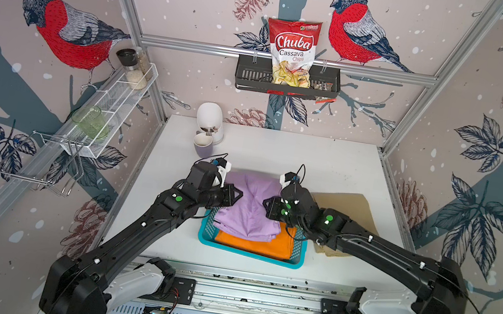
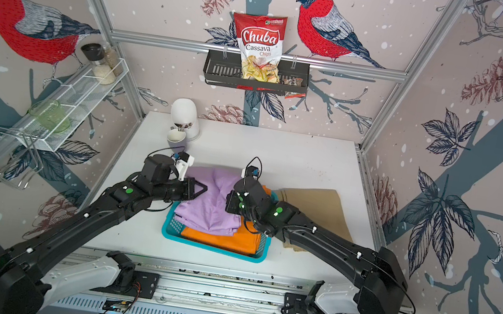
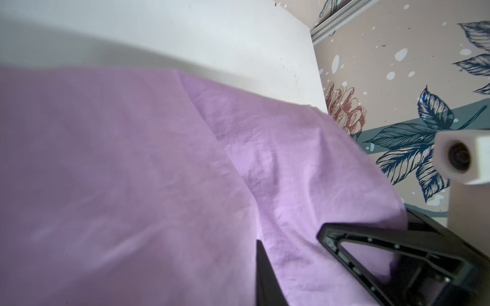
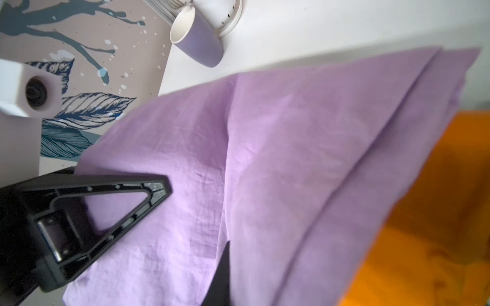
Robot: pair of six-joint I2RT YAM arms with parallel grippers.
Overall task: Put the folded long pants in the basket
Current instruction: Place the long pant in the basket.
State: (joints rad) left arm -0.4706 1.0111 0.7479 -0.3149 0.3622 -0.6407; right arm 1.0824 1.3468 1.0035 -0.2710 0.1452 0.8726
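White table boxed in by bird-print walls; basket sits close to the table's front edge, about midway along it; orange pants lie flat inside it. Lilac pants are held in the air above them, the far portion overhanging the basket's far rim toward the table centre; left gripper and right gripper are each clamped on this cloth at opposite side edges; each wrist view shows one finger over the fabric and its mate beneath. Khaki pants lie on the table near its right edge, partly under the right arm.

Assessment: cloth is light, limp and likely to unfold; pinch all layers at two side edges. Room is open toward the far edge; mug near the far left corner is well apart.
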